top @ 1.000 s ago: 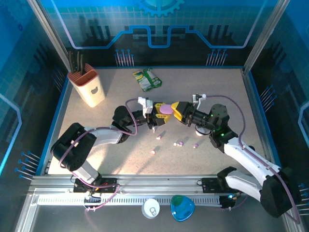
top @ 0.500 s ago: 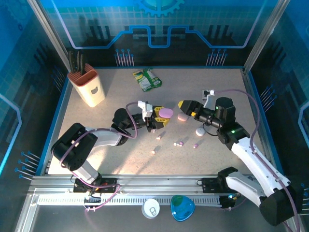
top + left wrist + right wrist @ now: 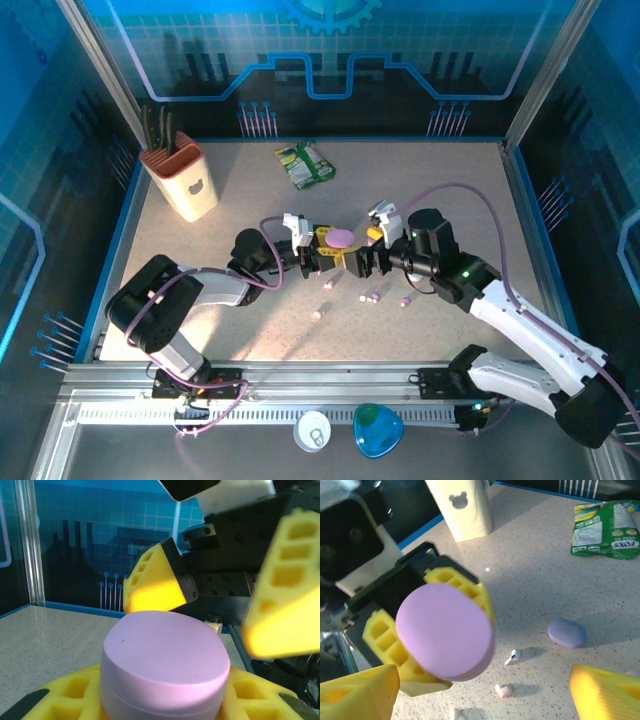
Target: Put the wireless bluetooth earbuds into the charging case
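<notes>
My left gripper [image 3: 335, 250] is shut on a closed purple charging case [image 3: 341, 238], held well above the table's middle. From the left wrist the case [image 3: 165, 665] sits between my yellow fingers [image 3: 65, 697]. My right gripper [image 3: 362, 252] faces it from the right, open, with one jaw on each side of the case and apart from it. In the right wrist view the case [image 3: 445, 630] hangs in front of that gripper [image 3: 480, 700]. Several earbuds lie loose below: a white one [image 3: 512, 656], a pink one [image 3: 504, 691], and others [image 3: 372, 297] [image 3: 318, 312].
A second, bluish-purple case [image 3: 566, 632] lies shut on the table. A cream knife holder [image 3: 185, 180] stands at the back left and a green packet [image 3: 306, 165] lies at the back. A blue object [image 3: 378, 430] and a white one [image 3: 312, 432] rest on the front rail.
My right gripper pulled away to the right, then came back to the purple case with its jaws wider. The left gripper kept the case and barely moved.
</notes>
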`<state>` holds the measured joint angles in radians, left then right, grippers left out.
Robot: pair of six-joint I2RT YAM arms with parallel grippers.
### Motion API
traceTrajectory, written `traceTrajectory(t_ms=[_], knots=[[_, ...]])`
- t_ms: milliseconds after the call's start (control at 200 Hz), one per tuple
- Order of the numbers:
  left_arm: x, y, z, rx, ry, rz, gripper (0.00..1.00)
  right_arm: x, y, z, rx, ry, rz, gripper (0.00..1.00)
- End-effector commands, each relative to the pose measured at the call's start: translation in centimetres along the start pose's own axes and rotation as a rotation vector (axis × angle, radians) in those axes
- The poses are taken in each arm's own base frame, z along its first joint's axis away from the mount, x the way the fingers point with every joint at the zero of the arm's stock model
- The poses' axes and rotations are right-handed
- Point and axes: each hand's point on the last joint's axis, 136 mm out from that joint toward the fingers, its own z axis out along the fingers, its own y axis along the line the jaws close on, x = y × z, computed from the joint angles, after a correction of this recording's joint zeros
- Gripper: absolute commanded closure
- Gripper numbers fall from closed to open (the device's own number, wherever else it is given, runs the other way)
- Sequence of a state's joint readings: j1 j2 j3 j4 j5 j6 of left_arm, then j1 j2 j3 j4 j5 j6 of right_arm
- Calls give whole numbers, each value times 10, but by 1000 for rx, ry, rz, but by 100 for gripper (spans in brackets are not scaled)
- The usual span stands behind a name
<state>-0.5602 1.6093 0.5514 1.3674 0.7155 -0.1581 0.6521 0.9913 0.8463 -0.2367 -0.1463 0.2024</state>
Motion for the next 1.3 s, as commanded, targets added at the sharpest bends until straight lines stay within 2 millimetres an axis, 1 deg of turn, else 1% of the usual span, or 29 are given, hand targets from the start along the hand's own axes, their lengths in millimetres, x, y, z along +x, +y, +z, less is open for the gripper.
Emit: traceTrajectory(t_ms=[0,25,30,40,140,275,505,670,810,890,910,920,975,1041,1126,1166,1226,1291], knots=[[-10,-4,-5,9,-25,-1,63,-5,-6,3,61,2,-114,11],[-11,-5,-5,11,-27,-1,63,-3,-11,4,83,13,-110,11],[-11,-5,-5,10,-26,-2,63,-9,-10,3,86,1,-112,11],[-10,-5,-5,12,-26,-3,63,-13,-10,2,93,-7,-114,11],[-9,-9,-6,24,-18,-4,63,-21,-18,3,141,-35,-87,12],[-3,-9,-9,27,-7,-19,63,-34,-20,3,154,-99,-51,13],[-1,-9,-12,19,-5,-31,63,-48,-28,-2,196,-144,1,13],[1,-9,-14,15,-1,-40,63,-46,-44,2,232,-115,94,13],[8,-2,-14,-10,9,-45,64,-46,-36,3,178,-122,105,12],[12,3,-15,-26,15,-42,64,-47,-30,-5,146,-165,127,12],[12,4,-16,-30,16,-41,64,-51,-28,-10,139,-190,133,12],[12,5,-16,-33,16,-40,64,-44,-29,-9,141,-181,139,12],[12,7,-17,-43,14,-37,64,-38,-33,-15,152,-200,177,12],[13,11,-18,-61,13,-38,65,-25,-47,-24,203,-202,260,13],[15,15,-15,-71,14,-41,66,7,-75,-33,308,-145,433,16],[14,16,-15,-71,12,-41,67,24,-84,-35,340,-110,504,17],[13,18,-14,-80,8,-37,66,47,-89,-35,354,-48,570,18],[12,19,-15,-89,6,-21,65,69,-90,-34,367,26,590,18]])
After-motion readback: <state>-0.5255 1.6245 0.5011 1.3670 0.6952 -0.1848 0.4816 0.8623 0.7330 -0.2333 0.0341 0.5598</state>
